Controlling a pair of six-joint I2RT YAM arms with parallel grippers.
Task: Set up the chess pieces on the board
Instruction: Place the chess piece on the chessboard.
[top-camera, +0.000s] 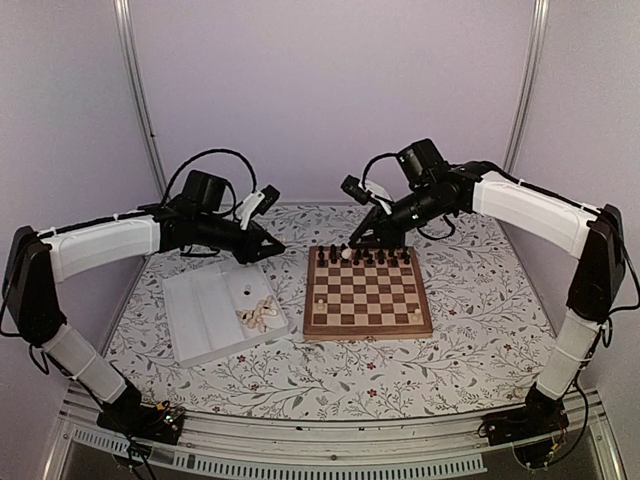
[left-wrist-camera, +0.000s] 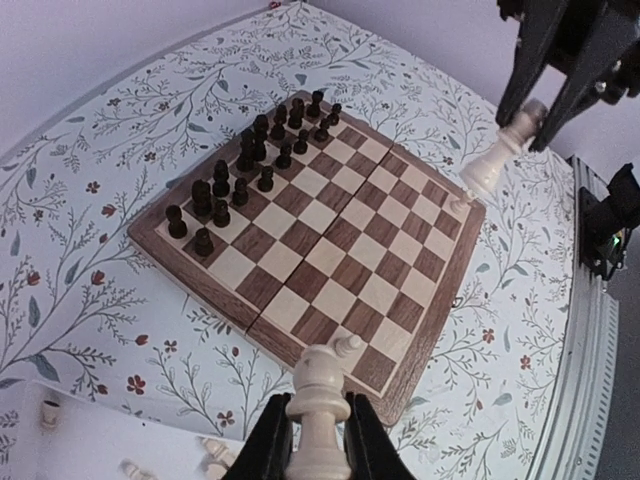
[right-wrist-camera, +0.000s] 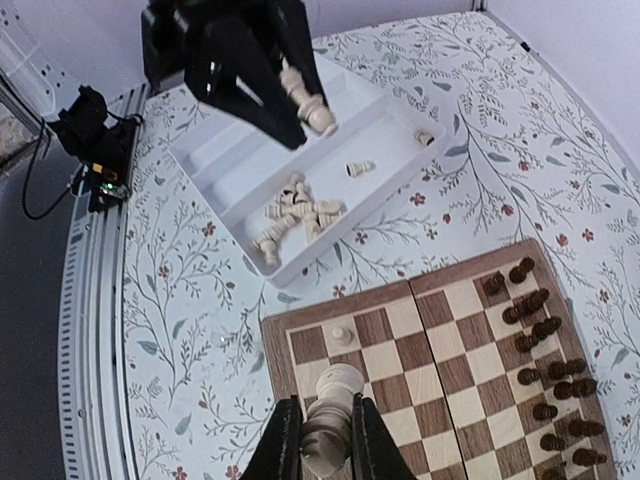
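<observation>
A white rectangular plastic compartment tray (top-camera: 205, 315) lies on the floral-printed tablecloth (top-camera: 470, 345) (leaf and red-flower pattern). 2 rows of dark brown-black wooden chessmen (top-camera: 365, 257) stand upright at the far side.

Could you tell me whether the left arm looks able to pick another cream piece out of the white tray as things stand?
Probably not yet. The left gripper is shut on a cream chess piece, held above the white tray, so the fingers are occupied. Nothing else seems to block the loose cream pieces there.
</observation>
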